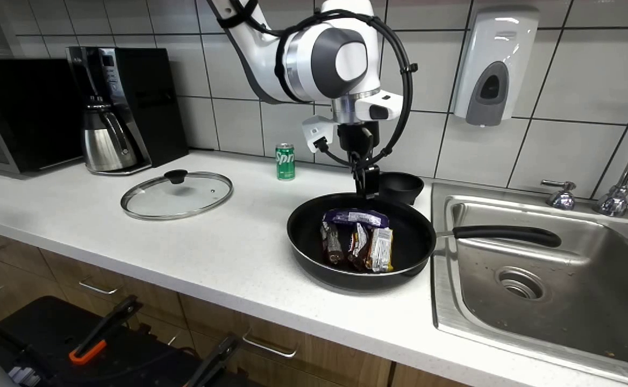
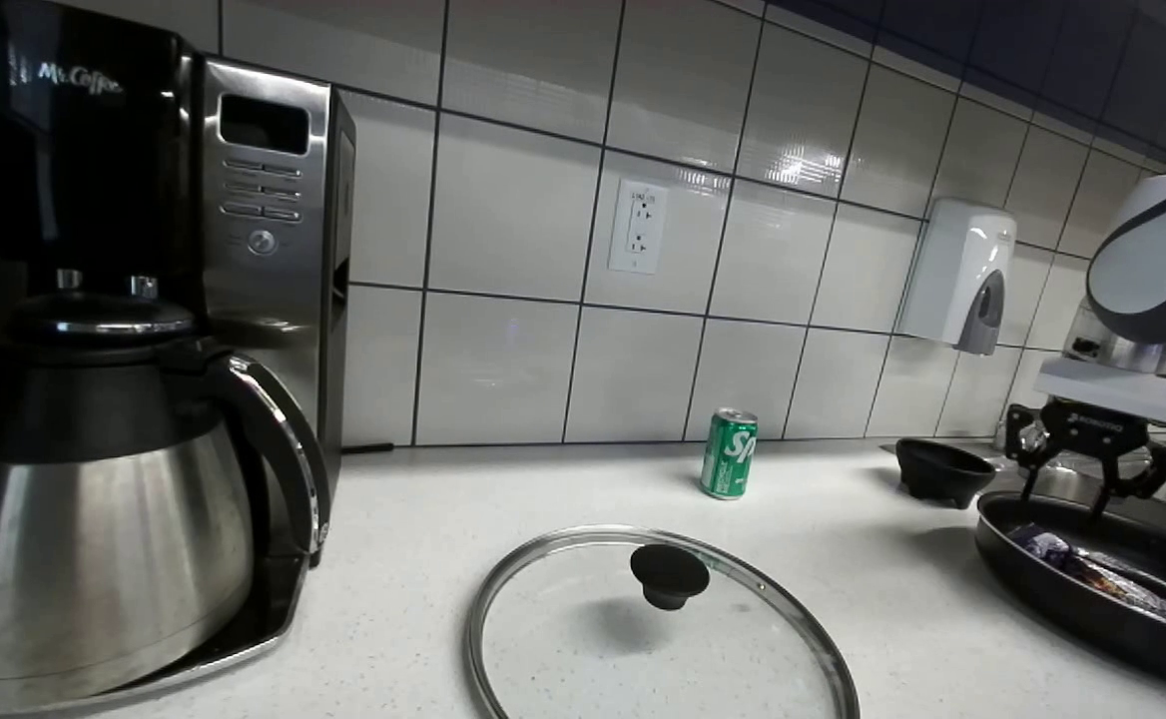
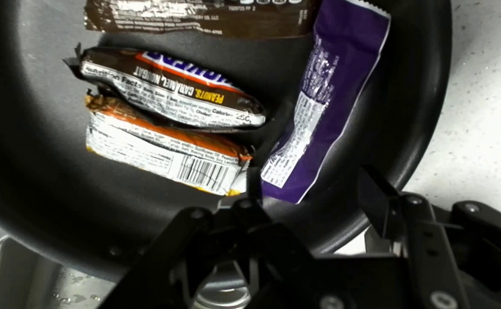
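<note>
Over the far side of a black frying pan (image 1: 306, 258) hangs my gripper (image 3: 314, 189), its jaws apart with nothing held; in an exterior view the gripper (image 2: 1064, 499) is also seen open. Nearest to it lies a purple-wrapped bar (image 3: 340, 86) in the pan, close to the left finger (image 3: 254, 184) in the wrist view; whether they touch I cannot tell. Beside it rest a brown peanut-caramel bar (image 3: 177, 92), an orange and white bar (image 3: 160, 154) with a barcode, and a dark brown bar (image 3: 203, 19), partly cut off by the wrist view's top edge.
The pan's handle (image 1: 507, 235) reaches over the steel sink (image 1: 507, 317). Behind the pan stands a black bowl (image 1: 401, 185). A green can (image 1: 285, 162) is by the wall, a glass lid (image 1: 177, 196) lies on the counter, and a coffee maker (image 1: 147, 107) stands farther off.
</note>
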Controlling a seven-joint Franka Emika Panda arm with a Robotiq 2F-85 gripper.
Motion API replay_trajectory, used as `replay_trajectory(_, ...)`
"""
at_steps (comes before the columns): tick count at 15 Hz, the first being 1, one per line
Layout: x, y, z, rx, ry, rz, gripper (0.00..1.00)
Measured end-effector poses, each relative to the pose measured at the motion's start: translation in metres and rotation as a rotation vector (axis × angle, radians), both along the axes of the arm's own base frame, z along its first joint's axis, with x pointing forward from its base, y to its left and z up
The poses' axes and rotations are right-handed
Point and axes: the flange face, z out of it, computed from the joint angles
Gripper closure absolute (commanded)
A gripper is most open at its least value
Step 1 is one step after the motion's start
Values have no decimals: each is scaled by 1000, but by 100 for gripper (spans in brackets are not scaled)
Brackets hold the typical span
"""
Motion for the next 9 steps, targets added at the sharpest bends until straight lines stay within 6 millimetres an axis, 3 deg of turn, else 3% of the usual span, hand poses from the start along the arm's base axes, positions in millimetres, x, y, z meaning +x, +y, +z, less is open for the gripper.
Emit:
replay_trajectory(1, 0, 4, 6, -6, -5, 15, 0)
replay_trajectory(5, -5, 30, 30, -17, -27, 93, 0)
replay_trajectory(9, -22, 68, 51, 1, -43, 219, 0)
